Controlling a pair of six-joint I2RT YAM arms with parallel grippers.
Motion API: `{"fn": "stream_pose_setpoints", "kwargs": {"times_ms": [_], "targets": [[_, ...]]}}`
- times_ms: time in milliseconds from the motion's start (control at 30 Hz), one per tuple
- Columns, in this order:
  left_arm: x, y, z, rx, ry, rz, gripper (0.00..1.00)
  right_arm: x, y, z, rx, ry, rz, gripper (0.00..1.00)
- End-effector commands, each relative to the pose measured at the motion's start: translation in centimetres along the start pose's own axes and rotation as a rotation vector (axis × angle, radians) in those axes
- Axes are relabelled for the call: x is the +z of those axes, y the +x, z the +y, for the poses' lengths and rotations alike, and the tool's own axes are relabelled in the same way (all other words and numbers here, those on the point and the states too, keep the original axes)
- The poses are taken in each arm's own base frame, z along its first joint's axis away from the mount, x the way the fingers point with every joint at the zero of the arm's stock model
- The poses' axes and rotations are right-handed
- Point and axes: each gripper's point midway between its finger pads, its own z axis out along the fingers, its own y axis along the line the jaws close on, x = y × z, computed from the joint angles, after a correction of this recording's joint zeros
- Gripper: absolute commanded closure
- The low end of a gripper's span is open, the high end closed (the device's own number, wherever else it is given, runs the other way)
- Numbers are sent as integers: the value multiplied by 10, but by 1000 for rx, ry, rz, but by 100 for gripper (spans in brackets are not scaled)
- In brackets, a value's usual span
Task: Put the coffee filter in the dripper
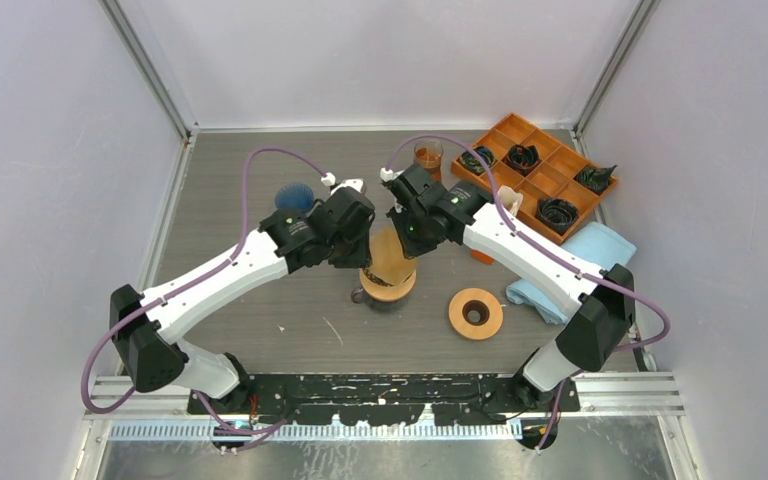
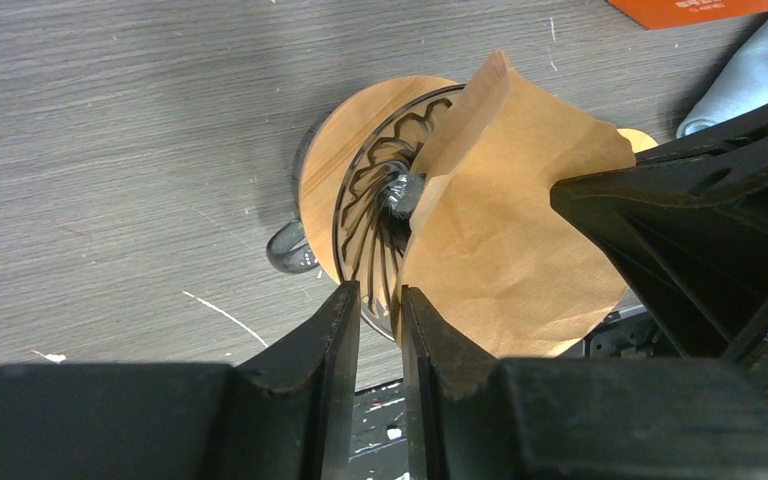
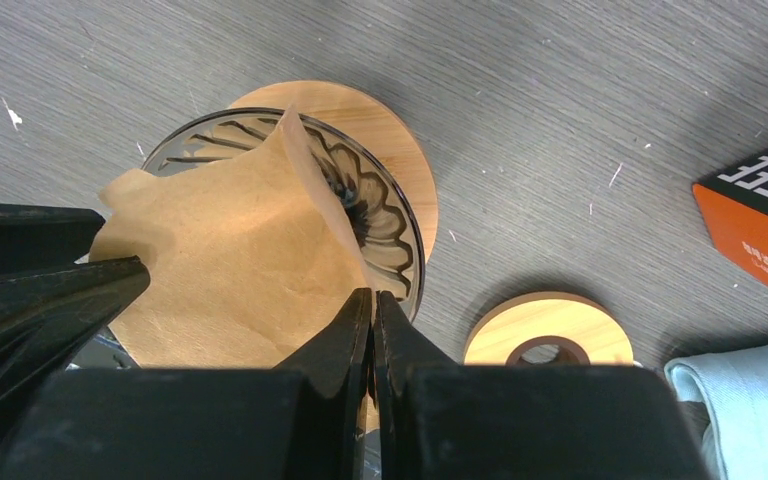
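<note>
Coffee filter (image 3: 230,260) — thin, floppy paper, creases easily; hold by rim. Right fingers (image 3: 345,340) pressed together, seemingly pinching its edge above dripper (image 3: 390,230) — left fingers (image 2: 325,340) barely spread.

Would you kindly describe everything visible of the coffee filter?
The coffee filter is a brown paper cone, creased and not spread open. Its point sits inside the glass dripper, while its wide end leans out over the rim, so it is not seated. The shut right hand appears to pinch its edge; the left hand, slightly open, is beside it.
</note>
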Motion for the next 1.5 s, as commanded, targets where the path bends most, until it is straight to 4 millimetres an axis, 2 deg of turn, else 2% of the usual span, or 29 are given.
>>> {"fn": "stream_pose_setpoints", "kwargs": {"times_ms": [0, 200, 467, 633, 833, 1000, 1267, 1467], "targets": [[-8, -14, 3, -10, -2, -70, 73, 5, -11, 7, 10, -37, -37, 90], [-7, -13, 9, -2, -20, -77, 62, 7, -11, 7, 15, -36, -39, 89], [-6, -14, 11, 5, -28, -83, 50, -5, -17, 5, 15, -27, -69, 80], [-4, -12, 12, 7, -27, -76, 49, -16, -25, -1, 19, 3, -113, 70], [-2, -9, 14, 7, -33, -71, 47, -15, -24, -11, 23, 52, -123, 59], [2, -5, 19, 10, -44, -60, 46, -11, -21, -13, 31, 60, -123, 58], [3, -4, 20, 13, -48, -55, 44, -19, -27, -14, 34, 57, -164, 55], [6, -6, 15, 9, -29, -62, 42, -5, -19, -13, 39, 49, -139, 54]]}}
